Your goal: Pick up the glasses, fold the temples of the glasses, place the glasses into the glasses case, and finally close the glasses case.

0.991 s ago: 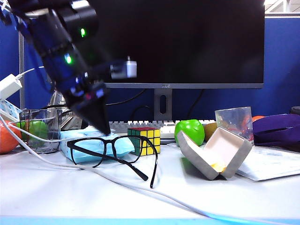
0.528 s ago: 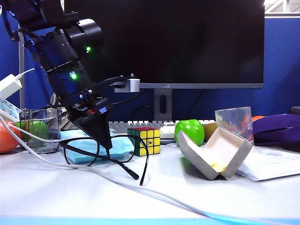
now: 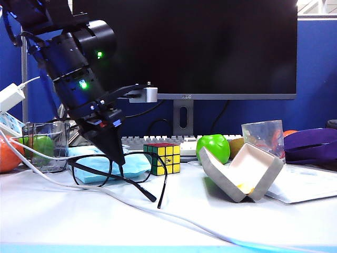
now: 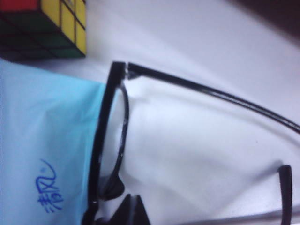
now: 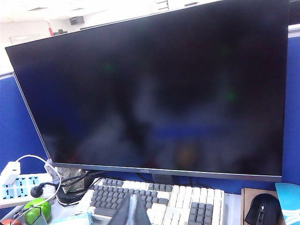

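At the glasses (image 3: pixel 118 167), left gripper (image 3: pixel 117 158) points steeply down, fingers pinched together on the frame's top bar near the bridge. Glasses stand on the white table (image 3: pixel 221 216) with both temples (image 3: pixel 163 182) unfolded toward the camera, right in front of the light blue tissue pack (image 3: pixel 105 161). Rubik's cube (image 3: pixel 163 158) sits just right of the glasses; glasses case (image 3: pixel 241 173) lies open farther right, well apart. Right gripper (image 5: pixel 131 212): jaws together, empty, raised facing the monitor (image 5: pixel 154 93).
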Robot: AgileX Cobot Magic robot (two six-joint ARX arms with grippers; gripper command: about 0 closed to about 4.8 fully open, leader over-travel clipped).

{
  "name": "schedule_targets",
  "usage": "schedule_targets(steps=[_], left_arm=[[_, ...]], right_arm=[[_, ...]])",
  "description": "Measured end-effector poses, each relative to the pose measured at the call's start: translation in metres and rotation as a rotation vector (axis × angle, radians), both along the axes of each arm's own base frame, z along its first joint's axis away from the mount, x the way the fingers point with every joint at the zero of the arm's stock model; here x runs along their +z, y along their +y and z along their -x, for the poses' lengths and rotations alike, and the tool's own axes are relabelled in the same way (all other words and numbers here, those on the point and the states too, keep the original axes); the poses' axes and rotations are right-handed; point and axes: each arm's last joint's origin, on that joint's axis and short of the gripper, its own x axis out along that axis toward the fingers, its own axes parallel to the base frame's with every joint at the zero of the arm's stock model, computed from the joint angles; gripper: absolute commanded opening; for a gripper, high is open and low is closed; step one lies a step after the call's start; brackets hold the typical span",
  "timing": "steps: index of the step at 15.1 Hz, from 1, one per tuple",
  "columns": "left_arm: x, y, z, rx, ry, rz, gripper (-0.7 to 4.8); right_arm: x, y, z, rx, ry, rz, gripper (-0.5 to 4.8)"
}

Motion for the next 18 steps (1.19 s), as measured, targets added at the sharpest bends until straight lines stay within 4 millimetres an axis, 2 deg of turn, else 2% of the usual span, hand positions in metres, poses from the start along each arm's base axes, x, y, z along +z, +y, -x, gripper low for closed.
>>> schedule_targets(steps=[1,2,3,4,6,7,8,11,12,13,16,18], left_arm=[[0.000,0.000,0.000,0.000,0.000,0.000,-0.02],[0.000,0.000,0.000,0.000,0.000,0.000,1.32],[0.000,0.000,0.000,0.008,-0.004,-0.009,2.25],[0.000,0.001,-0.001,0.019,-0.015,-0.026,2.61],[0.000,0.002,-0.001,0.030,-0.023,-0.050,2.54],[-0.001,0.002,0.000,0.032,-0.020,-0.054,2.32],[-0.001,0.002,0.000,0.031,-0.021,-0.056,1.69],[0.006,0.000,-0.003,0.018,-0.044,-0.064,1.70],[0.015,-0.001,-0.006,0.010,-0.059,-0.065,1.70],[0.031,-0.002,-0.009,-0.021,-0.100,-0.076,1.70],[0.054,-0.005,-0.013,-0.107,-0.147,-0.117,1.82],[0.055,-0.006,-0.011,-0.171,-0.116,-0.091,1.83]], right_arm=[[0.000,0.000,0.000,0.000,0.000,0.000,-0.01],[0.000,0.000,0.000,0.000,0.000,0.000,-0.01],[0.000,0.000,0.000,0.000,0.000,0.000,-0.01],[0.000,0.000,0.000,0.000,0.000,0.000,-0.01],[0.000,0.000,0.000,0.000,0.000,0.000,-0.01],[0.000,0.000,0.000,0.000,0.000,0.000,-0.01],[0.000,0.000,0.000,0.000,0.000,0.000,-0.01],[0.000,0.000,0.000,0.001,0.000,0.000,-0.01],[0.000,0.000,0.000,0.002,0.001,0.000,-0.01],[0.000,0.000,0.000,0.002,0.000,0.000,-0.01],[0.000,0.000,0.000,0.002,0.000,0.000,-0.01],[0.000,0.000,0.000,0.002,0.000,0.000,-0.01]])
